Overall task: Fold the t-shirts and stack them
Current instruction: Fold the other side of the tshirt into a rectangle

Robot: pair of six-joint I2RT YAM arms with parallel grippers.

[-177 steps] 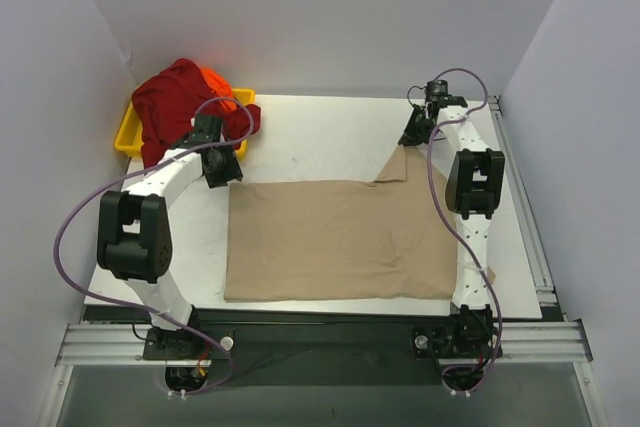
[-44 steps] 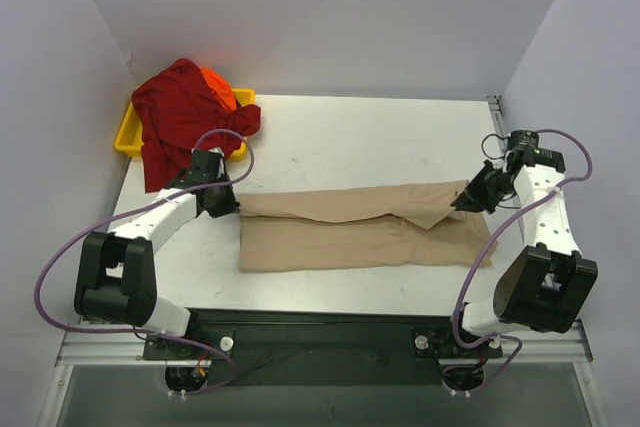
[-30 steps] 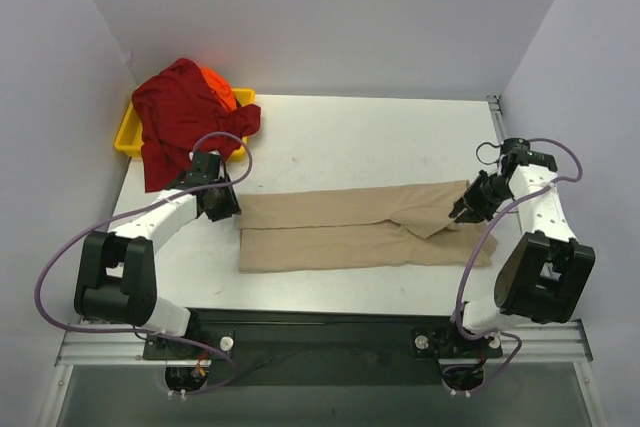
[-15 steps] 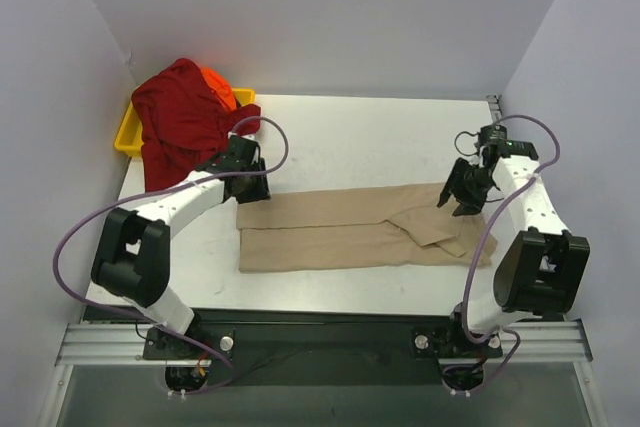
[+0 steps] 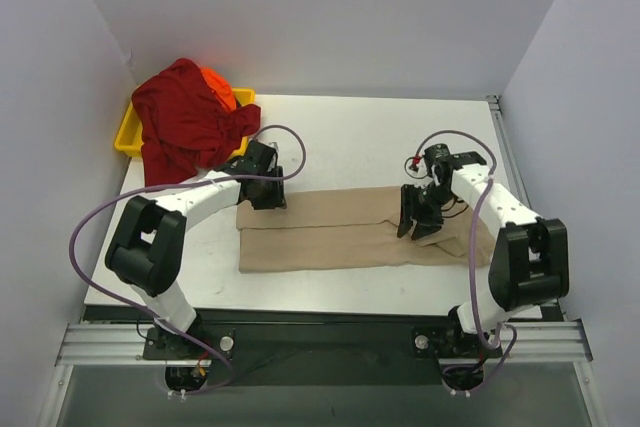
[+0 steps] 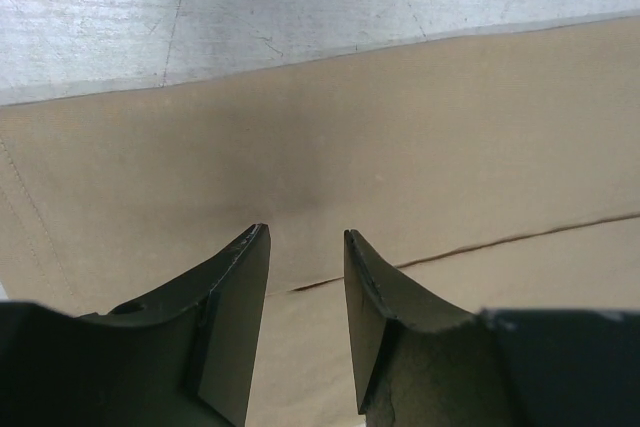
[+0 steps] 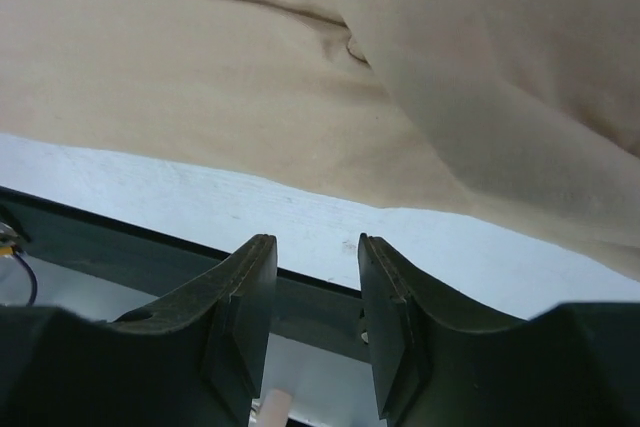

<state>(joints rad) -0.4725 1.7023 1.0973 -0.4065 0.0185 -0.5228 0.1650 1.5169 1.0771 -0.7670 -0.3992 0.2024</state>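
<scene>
The tan t-shirt (image 5: 340, 237) lies folded into a long strip across the near middle of the table. My left gripper (image 5: 269, 195) is open and empty over the strip's far left edge. In the left wrist view its fingers (image 6: 236, 287) hover above the tan cloth (image 6: 400, 137) near a fold seam. My right gripper (image 5: 413, 224) is open and empty over the strip's right part. In the right wrist view the tan cloth (image 7: 300, 77) lies beyond the fingers (image 7: 250, 287). The dark red t-shirt (image 5: 185, 122) and the orange t-shirt (image 5: 218, 85) are heaped at the back left.
A yellow tray (image 5: 128, 139) sits under the red and orange shirts at the back left corner. The white tabletop (image 5: 340, 137) stretches behind the tan strip. In the right wrist view the table's near edge and a dark rail (image 7: 150, 247) show.
The tan shirt went from a wide rectangle to a narrow strip. Since half a second ago my left gripper moved right along its far edge and my right gripper moved left over it.
</scene>
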